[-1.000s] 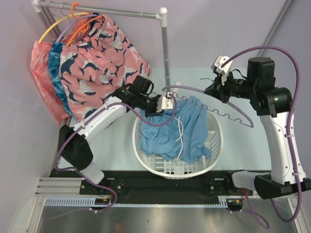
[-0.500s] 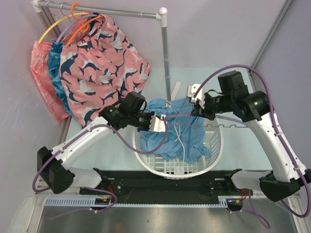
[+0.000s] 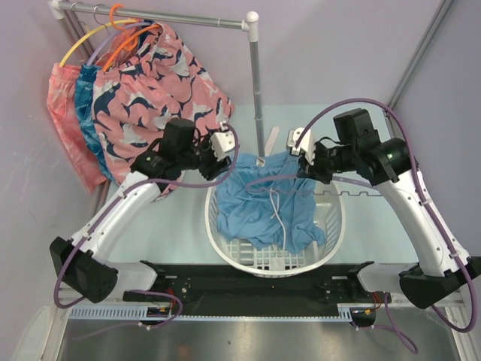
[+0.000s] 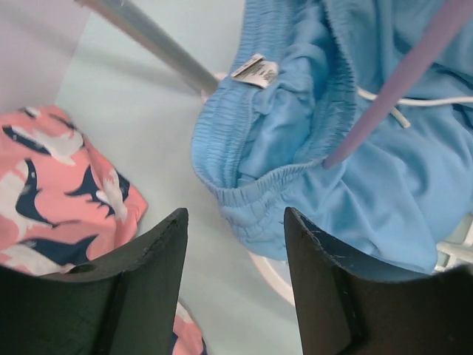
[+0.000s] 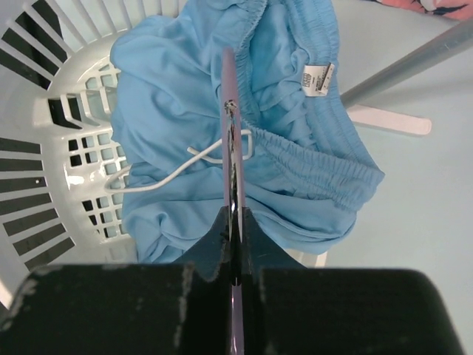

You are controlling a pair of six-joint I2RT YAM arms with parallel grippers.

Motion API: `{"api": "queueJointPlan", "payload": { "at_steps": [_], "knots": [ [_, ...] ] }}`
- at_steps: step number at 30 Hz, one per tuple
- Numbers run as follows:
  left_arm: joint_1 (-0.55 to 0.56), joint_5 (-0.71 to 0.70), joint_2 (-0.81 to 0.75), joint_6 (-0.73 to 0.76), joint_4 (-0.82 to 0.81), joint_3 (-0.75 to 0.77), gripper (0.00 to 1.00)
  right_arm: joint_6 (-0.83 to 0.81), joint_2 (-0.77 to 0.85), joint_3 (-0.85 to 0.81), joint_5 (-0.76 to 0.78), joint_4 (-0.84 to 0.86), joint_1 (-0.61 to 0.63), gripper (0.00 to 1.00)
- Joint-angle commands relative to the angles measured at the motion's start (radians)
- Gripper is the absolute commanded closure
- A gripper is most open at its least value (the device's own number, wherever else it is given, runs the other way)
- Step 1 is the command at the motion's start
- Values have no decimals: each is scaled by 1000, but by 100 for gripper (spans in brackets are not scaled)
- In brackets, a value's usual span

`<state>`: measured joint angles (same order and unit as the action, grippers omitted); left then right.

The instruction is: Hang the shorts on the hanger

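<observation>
The left claw [image 4: 236, 214] hangs released, nothing between its fingers. The light-blue shorts [image 3: 263, 207] lie just to its right, waistband near its tips, draped over the rim of a white basket [image 3: 334, 226]. The right claw [image 5: 233, 222] is clenched on the lavender hanger [image 5: 230, 163], whose arm passes above the shorts.

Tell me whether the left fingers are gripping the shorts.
No, the left fingers stand apart with nothing between them, and the shorts lie beyond their tips.
</observation>
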<state>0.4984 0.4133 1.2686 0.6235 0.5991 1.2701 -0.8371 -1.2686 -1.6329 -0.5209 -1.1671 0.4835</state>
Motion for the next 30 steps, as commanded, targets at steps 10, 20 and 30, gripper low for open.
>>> {"api": "queueJointPlan", "payload": {
  "at_steps": [10,20,30],
  "knots": [
    [9,-198,225,-353,60,218,35,95,0,-81,-60,119,-98,100],
    [20,-280,350,-403,180,318,37,78,-6,-47,-80,112,-91,100],
    [22,-265,313,-384,281,322,80,55,-5,-24,-82,112,-77,100]
  ]
}}
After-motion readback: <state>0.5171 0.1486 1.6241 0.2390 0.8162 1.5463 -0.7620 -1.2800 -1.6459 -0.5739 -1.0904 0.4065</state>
